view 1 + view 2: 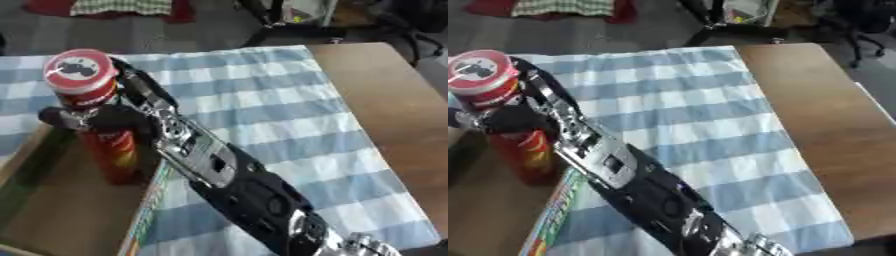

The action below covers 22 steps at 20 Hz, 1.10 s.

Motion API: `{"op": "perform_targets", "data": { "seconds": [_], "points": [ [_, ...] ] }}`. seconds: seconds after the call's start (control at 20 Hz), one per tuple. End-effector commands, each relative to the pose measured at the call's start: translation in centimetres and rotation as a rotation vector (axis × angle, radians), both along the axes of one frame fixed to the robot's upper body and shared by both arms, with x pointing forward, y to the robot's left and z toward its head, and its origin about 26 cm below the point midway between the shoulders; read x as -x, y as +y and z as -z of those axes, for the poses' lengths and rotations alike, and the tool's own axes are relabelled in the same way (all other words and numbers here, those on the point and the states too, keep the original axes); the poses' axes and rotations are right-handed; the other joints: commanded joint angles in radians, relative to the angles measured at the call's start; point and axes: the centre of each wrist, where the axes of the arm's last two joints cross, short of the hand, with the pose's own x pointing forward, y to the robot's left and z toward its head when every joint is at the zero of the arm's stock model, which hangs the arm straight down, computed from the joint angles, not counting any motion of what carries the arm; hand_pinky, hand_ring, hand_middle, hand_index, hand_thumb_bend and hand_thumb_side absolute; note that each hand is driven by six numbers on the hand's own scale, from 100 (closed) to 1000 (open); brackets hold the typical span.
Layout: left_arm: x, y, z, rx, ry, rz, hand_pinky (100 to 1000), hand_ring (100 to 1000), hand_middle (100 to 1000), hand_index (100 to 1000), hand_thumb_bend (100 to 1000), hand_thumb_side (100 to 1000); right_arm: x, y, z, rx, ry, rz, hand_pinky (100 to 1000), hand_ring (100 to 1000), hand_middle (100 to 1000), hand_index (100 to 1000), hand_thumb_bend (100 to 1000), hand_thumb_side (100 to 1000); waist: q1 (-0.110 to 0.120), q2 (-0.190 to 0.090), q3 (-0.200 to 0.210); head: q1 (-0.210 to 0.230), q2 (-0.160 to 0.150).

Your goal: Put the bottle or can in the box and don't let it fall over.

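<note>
Covering most of the desk point(385, 115), a blue checked cloth point(262, 100) lies beside the open cardboard box point(52, 210). Reaching across from the lower right, the right hand point(109, 120) is open round the tall red can point(96, 115), which stands upright, its base apparently on the box floor.

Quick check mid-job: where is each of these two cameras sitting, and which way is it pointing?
Left eye view: in the head, looking down at the red can, upright in the cardboard box; the right hand is open round it.
Right eye view: beside it in the head, looking down likewise; the can sits nearer the picture's left edge, with more wooden table.
Both share the can, box, right arm and checked cloth. No left hand shows.
</note>
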Motion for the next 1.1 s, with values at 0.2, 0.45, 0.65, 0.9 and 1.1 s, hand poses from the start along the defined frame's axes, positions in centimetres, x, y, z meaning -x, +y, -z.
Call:
{"op": "perform_targets", "data": {
  "seconds": [0.2,0.45,0.65,0.9,1.1],
  "points": [
    [0.2,0.4,-0.7,-0.03,-0.013,-0.011,1000,778,886,802,393,614,1.7,-1.7,-4.0,-0.025,-0.037,-0.027,937,1000,948,932,725,279,0.008,-0.019,-0.01,0.005,-0.011],
    [0.3,0.5,-0.7,-0.036,-0.01,-0.015,1000,778,886,802,393,612,2.7,-2.9,-5.2,-0.012,-0.024,-0.053,932,1000,945,930,721,271,0.009,-0.022,-0.022,0.013,-0.009],
    [0.4,0.6,-0.7,-0.038,-0.009,-0.019,1000,778,886,801,393,612,3.5,-4.0,-5.8,-0.01,-0.022,-0.067,926,1000,941,928,710,267,0.009,-0.025,-0.03,0.018,-0.012],
    [0.5,0.8,-0.7,-0.043,-0.007,-0.027,1000,778,886,801,393,611,4.5,-6.2,-6.9,-0.034,-0.026,-0.075,922,1000,942,930,695,254,0.009,-0.028,-0.042,0.029,-0.01],
    [0.5,0.8,-0.7,-0.046,-0.007,-0.029,1000,779,886,801,393,611,5.4,-8.7,-7.7,-0.057,-0.033,-0.058,919,1000,938,927,670,212,0.009,-0.029,-0.051,0.041,-0.01]
  ]
}}
